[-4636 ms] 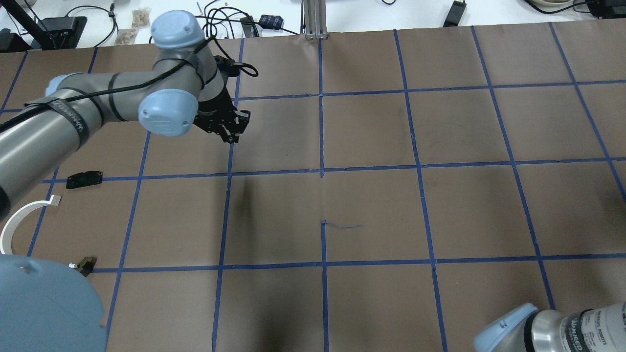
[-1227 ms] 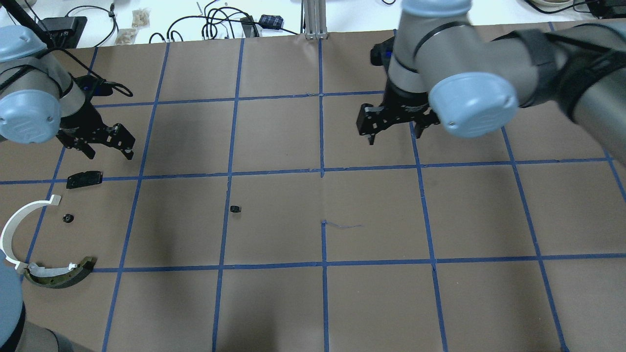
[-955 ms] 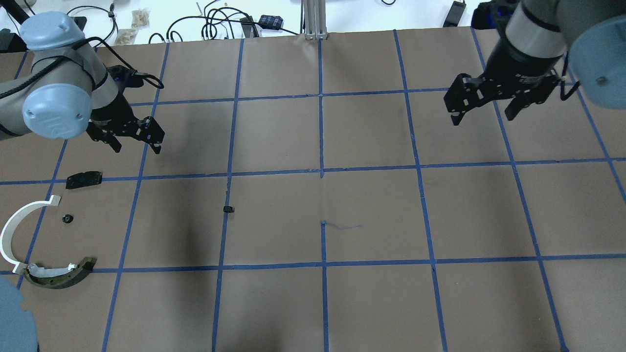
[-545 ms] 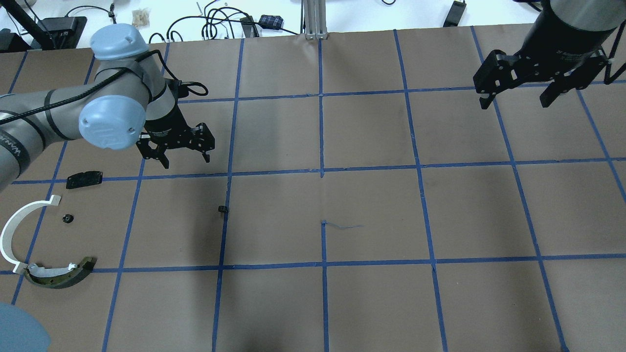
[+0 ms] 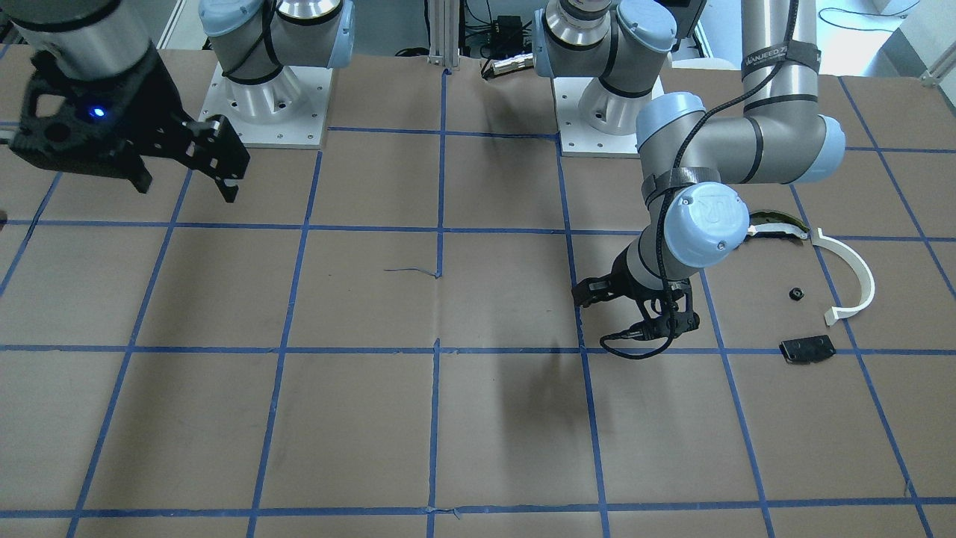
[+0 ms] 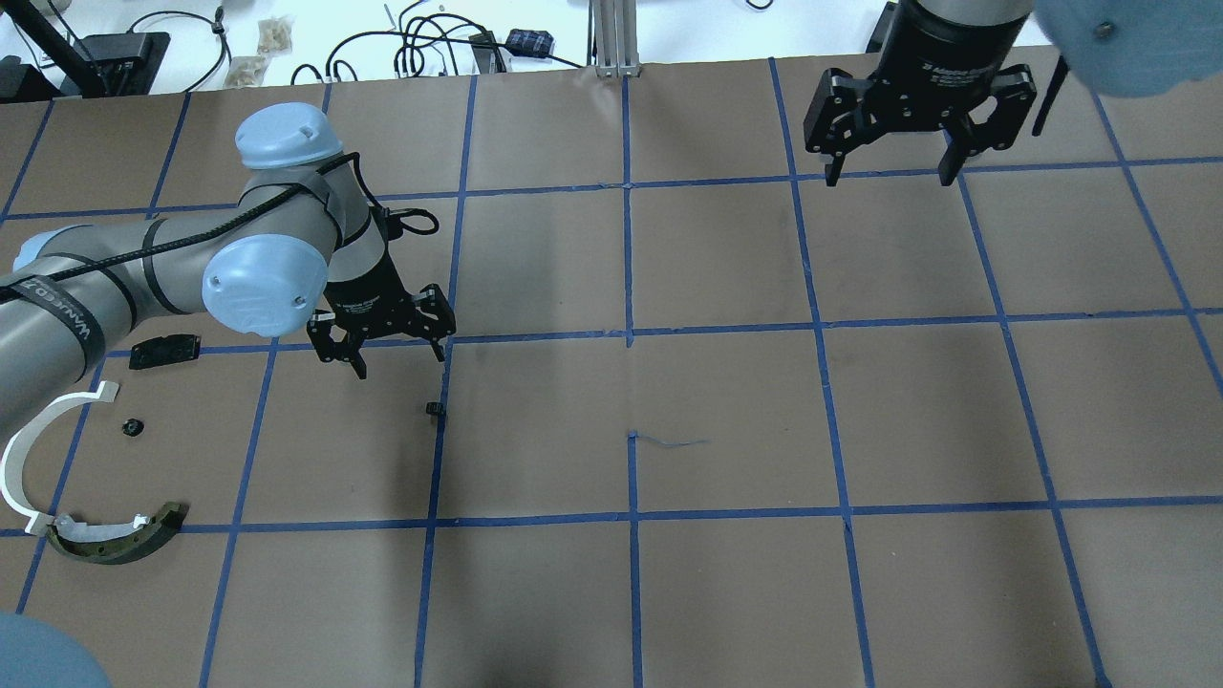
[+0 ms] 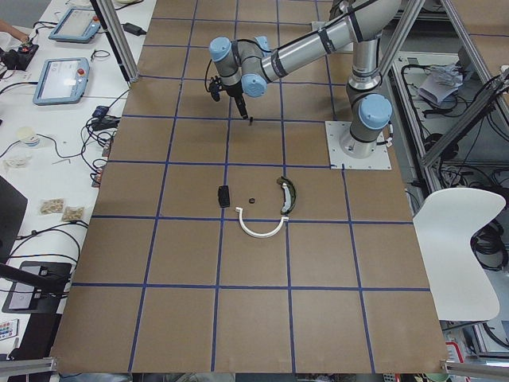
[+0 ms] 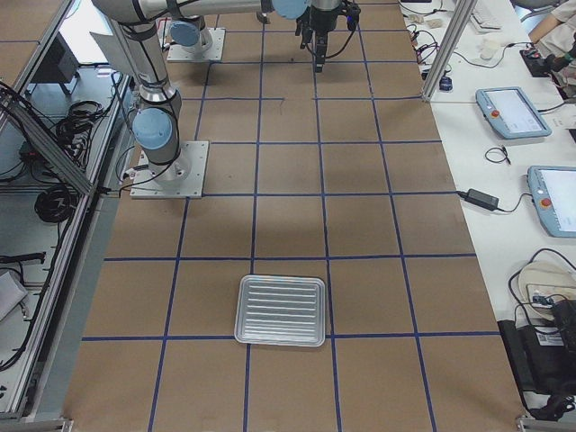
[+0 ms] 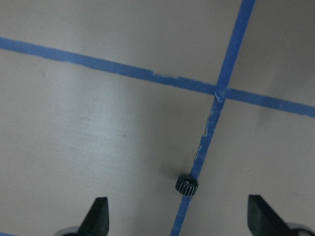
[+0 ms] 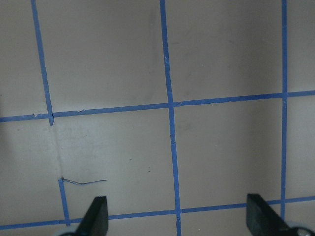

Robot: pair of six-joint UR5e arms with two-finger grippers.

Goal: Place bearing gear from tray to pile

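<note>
I am looking at the gear (image 6: 435, 409). It is lying alone on a blue tape line (image 9: 232, 49) on the brown table (image 6: 726, 411), well apart from the pile. The left gripper (image 6: 401, 363) is hanging just over it, fingers wide apart, holding nothing. In the left wrist view the gear is showing between the two fingertips (image 9: 98, 216) and is touching neither.

The pile is sitting far out on the robot's left: a white arc (image 6: 57, 406), a dark curved piece (image 6: 115, 545), a black plate (image 6: 164, 351) and a small black part (image 6: 132, 426). The plate is lying nearest the left arm.

The right gripper (image 6: 889, 179) is hanging over the far side of the table, fingers apart too, holding nothing. The tray (image 8: 281, 310) is sitting well away at the table's right end.
</note>
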